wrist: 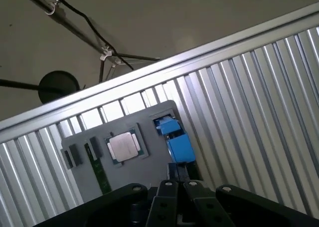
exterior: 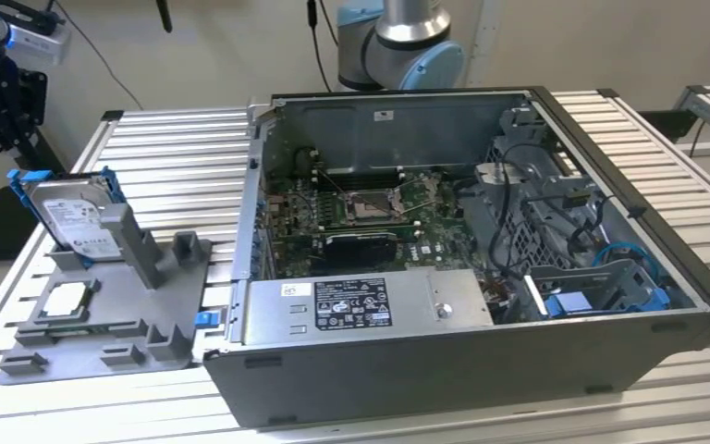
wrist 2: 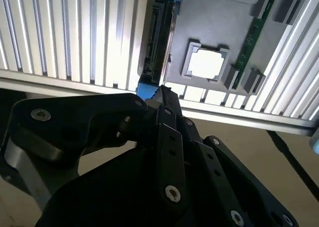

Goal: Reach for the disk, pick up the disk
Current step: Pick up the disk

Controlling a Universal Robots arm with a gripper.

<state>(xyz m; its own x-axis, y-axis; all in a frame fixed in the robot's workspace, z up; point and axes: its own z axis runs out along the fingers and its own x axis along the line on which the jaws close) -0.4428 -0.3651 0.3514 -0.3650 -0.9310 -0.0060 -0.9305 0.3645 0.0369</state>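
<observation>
Hovering, my tool [wrist: 178,171] was pinched together, empty; in the exterior view the disk [exterior: 69,217] stood on edge at its five o'clock.

Disk [exterior: 69,220]: silver, white label, blue frame; stands on edge, seemingly leaning, in grey fixture [exterior: 158,298].

A silver-grey disk [exterior: 69,217] is wearing a blue frame and white label; the tray [exterior: 177,298] is showing plain grey.
</observation>
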